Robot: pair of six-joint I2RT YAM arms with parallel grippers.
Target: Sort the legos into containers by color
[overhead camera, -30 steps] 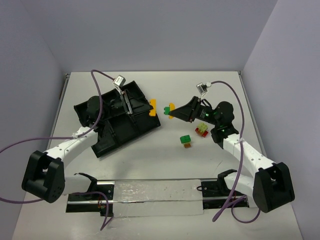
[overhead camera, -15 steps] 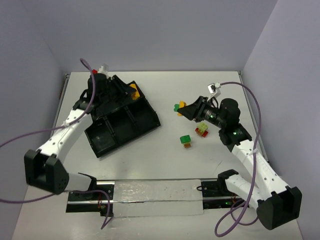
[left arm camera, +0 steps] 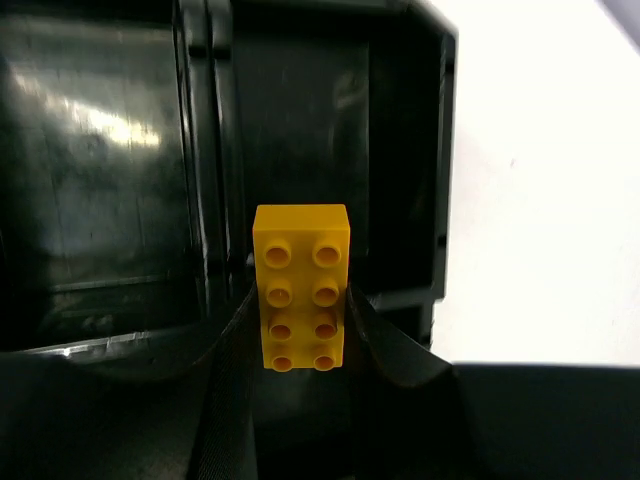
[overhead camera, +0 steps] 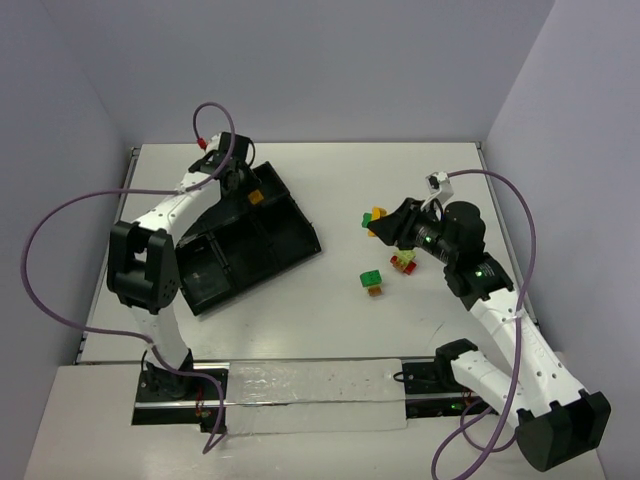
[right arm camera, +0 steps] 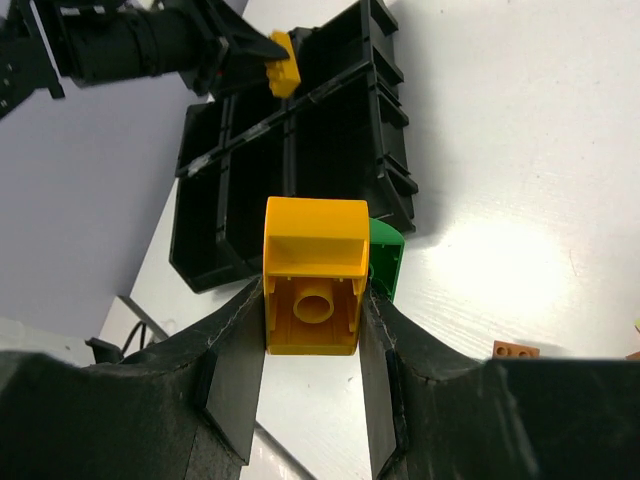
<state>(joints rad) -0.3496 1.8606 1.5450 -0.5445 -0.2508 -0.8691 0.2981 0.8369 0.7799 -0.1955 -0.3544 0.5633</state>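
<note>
The yellow brick (left arm camera: 300, 287), eight studs counted in the left wrist view, is gripped by the left pincer (left arm camera: 300, 322) over an edge compartment of the one black tray (overhead camera: 262, 240). The right wrist view shows the right pincer (right arm camera: 313, 300) clamping one yellow brick (right arm camera: 312, 262), with one green brick (right arm camera: 386, 258) touching behind it. Only the top view shows two loose clusters on the surface (overhead camera: 330, 170): a green-on-orange cluster (overhead camera: 372, 282) and a red and yellow-green cluster (overhead camera: 405, 261).
</note>
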